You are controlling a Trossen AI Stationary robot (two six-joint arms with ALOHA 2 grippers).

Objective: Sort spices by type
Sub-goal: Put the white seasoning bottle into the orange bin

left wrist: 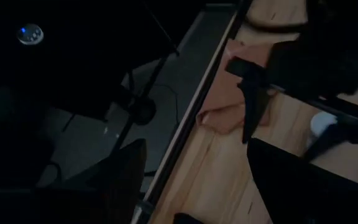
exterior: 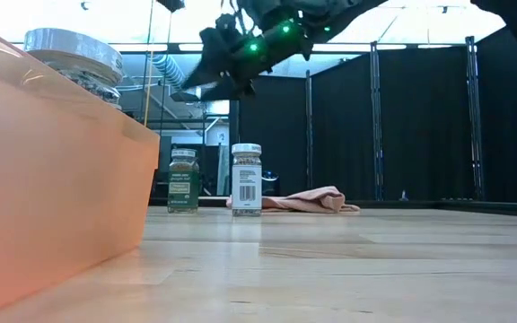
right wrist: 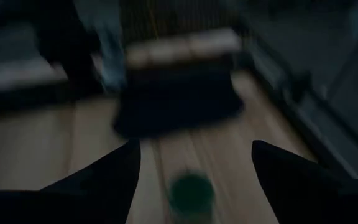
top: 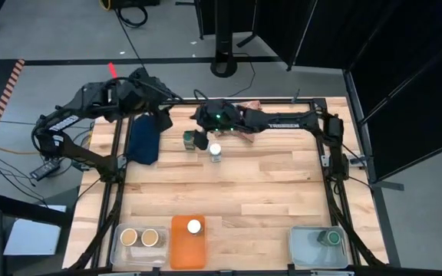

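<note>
Two spice jars stand on the table's far part: a green-lidded one [top: 188, 139] [exterior: 183, 181] and a white-lidded one [top: 216, 150] [exterior: 246, 179]. My right gripper [top: 198, 138] [right wrist: 194, 146] hangs open in the air over the green-lidded jar [right wrist: 191, 190], well above it in the low view [exterior: 223, 54]. My left gripper [top: 158, 107] [left wrist: 194, 146] is open and holds nothing, up at the far left above the dark blue cloth [top: 143, 138]. At the near edge, two tan-lidded jars [top: 140, 237] sit in a clear bin, a white-lidded jar [top: 195, 226] in an orange bin, and a green-lidded jar [top: 330, 238] in another clear bin.
A pink folded cloth [top: 245, 104] [exterior: 299, 199] lies at the far edge under my right arm. The clear bin [top: 121, 253], the orange bin [top: 188, 249] and the other clear bin [top: 305, 249] line the near edge. Bare wood [top: 244, 184] spans the middle.
</note>
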